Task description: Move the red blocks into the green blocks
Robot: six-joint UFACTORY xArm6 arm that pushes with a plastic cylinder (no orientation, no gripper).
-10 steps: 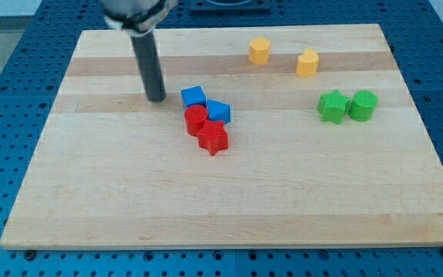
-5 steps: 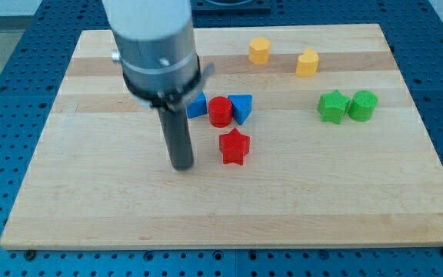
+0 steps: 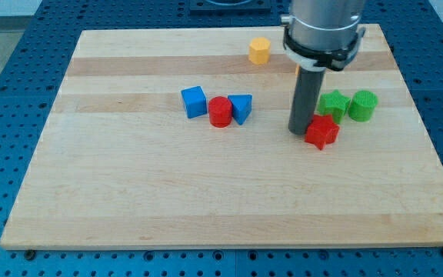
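My tip (image 3: 299, 131) rests on the board right of centre, touching the left side of the red star block (image 3: 322, 131). That star lies just below and left of the green star block (image 3: 332, 103). The green cylinder (image 3: 363, 105) stands right beside the green star. The red cylinder (image 3: 221, 111) stands left of centre, between a blue cube (image 3: 194, 101) and a blue triangular block (image 3: 240, 108).
A yellow block (image 3: 259, 50) sits near the view's top. A second yellow block seen earlier is hidden behind the arm. The wooden board (image 3: 129, 192) lies on a blue perforated table.
My tip has swept from left of the red star to the right, and the red star has slid right with it, close to the green star. The red cylinder and blue triangular block moved a little right; the blue cube stayed put.
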